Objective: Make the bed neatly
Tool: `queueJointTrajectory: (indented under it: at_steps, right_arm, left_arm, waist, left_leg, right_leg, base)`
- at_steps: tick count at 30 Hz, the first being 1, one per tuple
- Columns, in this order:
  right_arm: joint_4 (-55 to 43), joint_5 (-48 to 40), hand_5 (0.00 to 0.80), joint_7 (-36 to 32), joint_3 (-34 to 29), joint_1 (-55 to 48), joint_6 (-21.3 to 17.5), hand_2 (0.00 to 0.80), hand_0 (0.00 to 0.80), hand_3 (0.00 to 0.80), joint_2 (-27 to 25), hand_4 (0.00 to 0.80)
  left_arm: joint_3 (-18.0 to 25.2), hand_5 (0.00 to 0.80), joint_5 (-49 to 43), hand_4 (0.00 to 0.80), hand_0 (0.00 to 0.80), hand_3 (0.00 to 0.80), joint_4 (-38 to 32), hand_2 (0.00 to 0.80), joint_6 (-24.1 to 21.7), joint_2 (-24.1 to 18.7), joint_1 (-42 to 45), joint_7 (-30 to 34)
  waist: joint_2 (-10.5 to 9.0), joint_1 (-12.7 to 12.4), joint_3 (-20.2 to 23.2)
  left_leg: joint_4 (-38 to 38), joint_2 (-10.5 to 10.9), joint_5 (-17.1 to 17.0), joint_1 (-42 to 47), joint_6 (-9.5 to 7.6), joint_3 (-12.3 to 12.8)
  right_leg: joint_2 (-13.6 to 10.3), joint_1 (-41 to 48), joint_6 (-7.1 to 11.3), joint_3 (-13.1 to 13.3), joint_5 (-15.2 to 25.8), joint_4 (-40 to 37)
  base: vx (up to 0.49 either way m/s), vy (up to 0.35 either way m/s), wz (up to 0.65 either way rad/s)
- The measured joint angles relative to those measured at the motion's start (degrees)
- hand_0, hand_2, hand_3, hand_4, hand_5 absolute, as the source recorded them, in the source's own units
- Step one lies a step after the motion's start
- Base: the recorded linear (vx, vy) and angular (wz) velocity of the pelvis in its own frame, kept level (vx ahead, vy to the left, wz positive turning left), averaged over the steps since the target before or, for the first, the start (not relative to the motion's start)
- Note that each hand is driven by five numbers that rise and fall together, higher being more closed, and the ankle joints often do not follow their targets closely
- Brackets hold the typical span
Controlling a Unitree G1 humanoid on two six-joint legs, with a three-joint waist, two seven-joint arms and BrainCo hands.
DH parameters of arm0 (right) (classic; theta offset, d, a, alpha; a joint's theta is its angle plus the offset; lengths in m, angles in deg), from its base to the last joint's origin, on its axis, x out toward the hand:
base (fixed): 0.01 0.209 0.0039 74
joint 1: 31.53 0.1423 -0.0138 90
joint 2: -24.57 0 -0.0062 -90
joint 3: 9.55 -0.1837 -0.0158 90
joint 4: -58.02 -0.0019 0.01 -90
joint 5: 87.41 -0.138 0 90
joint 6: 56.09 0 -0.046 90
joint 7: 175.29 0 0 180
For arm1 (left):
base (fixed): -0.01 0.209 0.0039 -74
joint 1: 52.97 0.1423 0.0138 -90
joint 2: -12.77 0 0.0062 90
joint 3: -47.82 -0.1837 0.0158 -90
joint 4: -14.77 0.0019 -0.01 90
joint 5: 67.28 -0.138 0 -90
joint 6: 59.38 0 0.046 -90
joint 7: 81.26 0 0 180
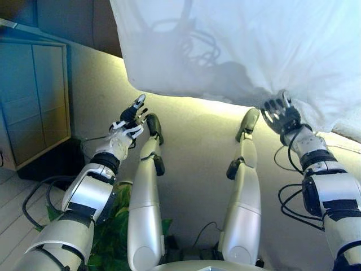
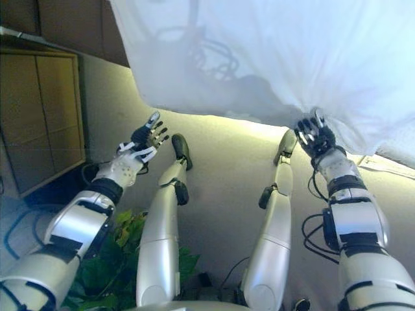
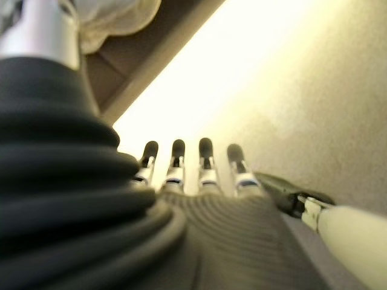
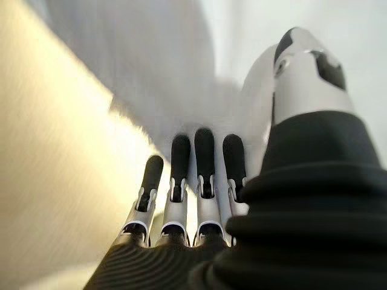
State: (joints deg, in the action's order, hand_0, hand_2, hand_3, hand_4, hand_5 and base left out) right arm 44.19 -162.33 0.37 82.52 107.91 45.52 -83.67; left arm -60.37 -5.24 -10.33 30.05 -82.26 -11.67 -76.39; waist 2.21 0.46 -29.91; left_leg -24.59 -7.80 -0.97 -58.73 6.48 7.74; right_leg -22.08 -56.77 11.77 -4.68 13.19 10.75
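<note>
A white bed sheet (image 1: 254, 45) hangs over the edge of the bed across the far side, its lower edge loose above the carpet. My right hand (image 1: 282, 116) is at that lower edge on the right, and its straight fingers (image 4: 193, 175) touch the cloth (image 4: 169, 72) with the thumb apart. My left hand (image 1: 131, 119) is held open over the carpet, below the sheet's left corner and apart from it. Its fingers (image 3: 187, 163) are straight and hold nothing.
A wooden cabinet (image 1: 34, 96) stands at the left. Dark wooden furniture (image 1: 73, 22) is behind it, beside the sheet. Beige carpet (image 1: 197, 141) lies under the sheet's edge. Green leaves (image 1: 110, 226) lie on the floor at the lower left.
</note>
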Motion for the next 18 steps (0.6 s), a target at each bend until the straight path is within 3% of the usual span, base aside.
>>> queueJointTrajectory:
  at_steps: [9, 13, 18]
  right_arm:
    - [1.7, -0.1, 0.000, -5.2, -6.6, -18.9, -2.0, 0.000, 0.000, 0.000, -0.9, 0.000]
    - [1.5, -0.1, 0.000, -9.8, -8.4, -24.8, -4.6, 0.000, 0.000, 0.000, -0.5, 0.000]
    - [1.4, -2.3, 0.000, -12.4, -10.6, -28.5, -5.0, 0.000, 0.000, 0.000, 0.2, 0.000]
  left_arm:
    - [7.1, 0.000, 4.5, 0.000, 0.000, 0.000, -1.5, 0.000, -2.5, -0.2, 15.4, 1.3]
    - [10.7, 0.000, 7.8, 0.000, 0.000, 0.000, -5.0, 0.000, -4.7, 0.5, 20.6, 3.6]
    - [12.7, 0.000, 11.1, 0.000, 0.000, 0.000, -10.8, 0.000, -6.9, 1.8, 23.4, 6.5]
  waist:
    - [1.81, 0.3, 0.1]
    - [2.34, 0.3, 0.1]
    - [2.47, 0.4, 0.2]
  left_leg:
    - [1.2, 0.4, 0.2, 6.5, -0.35, 0.4]
    - [2.4, 0.2, 0.2, 11.2, -0.33, 0.8]
    - [5.2, 0.4, -0.4, 17.4, -0.06, 0.9]
  right_leg:
    - [-0.3, 5.8, 0.39, 0.5, -0.4, -0.2]
    - [-0.2, 10.1, 0.39, 0.4, -0.5, -0.9]
    - [-0.2, 16.1, 0.57, -0.5, -0.7, -2.6]
  base:
    - [0.009, 0.018, -0.01]
    - [0.004, -0.047, -0.04]
    - [0.000, -0.049, 0.01]
